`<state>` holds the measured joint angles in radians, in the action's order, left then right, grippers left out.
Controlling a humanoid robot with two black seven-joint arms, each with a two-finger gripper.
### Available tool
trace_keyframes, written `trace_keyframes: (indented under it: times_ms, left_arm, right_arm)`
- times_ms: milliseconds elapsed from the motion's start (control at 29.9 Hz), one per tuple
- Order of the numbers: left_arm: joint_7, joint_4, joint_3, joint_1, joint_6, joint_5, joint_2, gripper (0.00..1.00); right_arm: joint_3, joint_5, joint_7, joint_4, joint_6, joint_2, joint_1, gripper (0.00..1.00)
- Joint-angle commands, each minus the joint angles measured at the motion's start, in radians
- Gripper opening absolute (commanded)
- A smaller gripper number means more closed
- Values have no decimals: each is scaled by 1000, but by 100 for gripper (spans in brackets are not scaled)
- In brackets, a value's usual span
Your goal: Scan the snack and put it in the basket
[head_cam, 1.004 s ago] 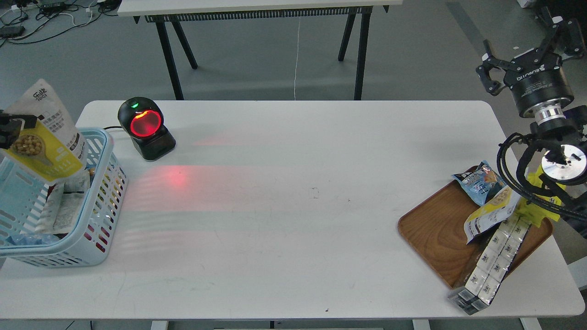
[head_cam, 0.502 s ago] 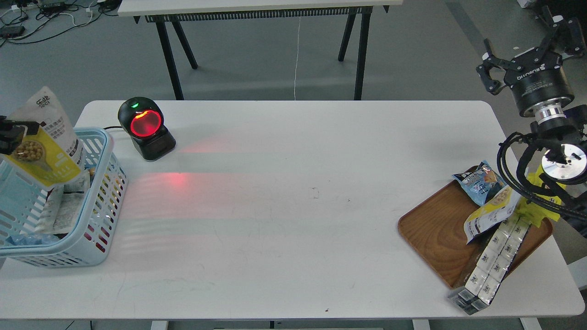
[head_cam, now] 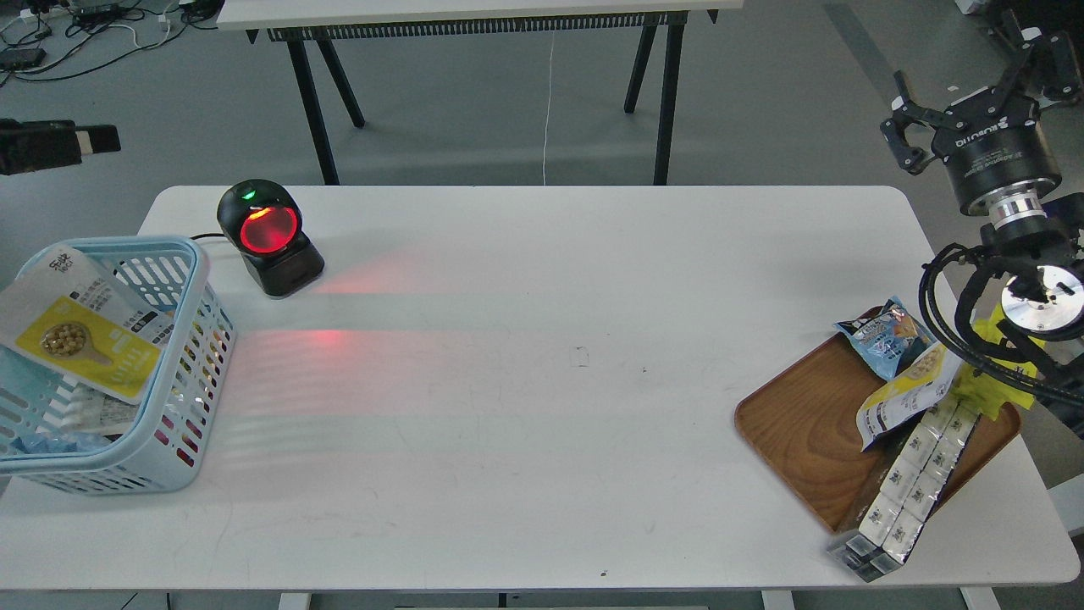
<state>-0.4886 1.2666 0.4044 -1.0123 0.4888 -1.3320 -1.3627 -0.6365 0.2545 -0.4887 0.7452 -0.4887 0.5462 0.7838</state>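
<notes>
The snack pouch [head_cam: 80, 335], silvery-white on top with a yellow panel and a picture of beans, lies flat and tilted inside the light blue basket [head_cam: 182, 373] at the table's left edge, on top of other packets. My left gripper [head_cam: 59, 142] is high above and behind the basket at the left edge of the view. It is empty, and only a dark finger shows. My right gripper [head_cam: 965, 93] is off the table's far right corner, fingers spread wide, holding nothing.
A black barcode scanner [head_cam: 269, 237] with a glowing red window stands right of the basket. A brown wooden tray [head_cam: 804, 424] at the right holds a blue packet [head_cam: 885, 339], another bean pouch [head_cam: 910, 390], a yellow pack [head_cam: 999, 377] and long boxes [head_cam: 906, 487].
The pouch left my left gripper and dropped from above the basket's rim down into the basket. The left gripper rose and moved back. The right arm has not moved.
</notes>
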Motion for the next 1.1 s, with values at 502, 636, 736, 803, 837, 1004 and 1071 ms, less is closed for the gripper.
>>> trace_keyframes:
  times_ms: [502,636,736,803,837,1004,1071]
  left_arm:
    - [0,-535,28,-45,0,957,523,100]
    - [0,-630,65,-45,0,1109,632,100]
    - [0,-699,93,-42,0,1204,714,100]
    - [0,-746,106,-40,0,1270,758,100]
    - [0,-772,114,-37,0,1307,778,100]
    - [56,-895,120,-31,0,1477,884,100]
    - [77,-946,122,-29,0,1540,924,100]
  right_arm:
    - [-98,0,0,-1,0,40,8,99]
    - [-107,0,0,0,0,28,9,99]
    - [-117,0,0,0,0,24,11,99]
    - [-120,2,0,0,0,23,11,99]
    - [-127,2,0,-1,0,23,14,99]
    - [-170,2,0,-1,0,0,14,99]
    - [-170,2,9,-1,0,-8,14,99]
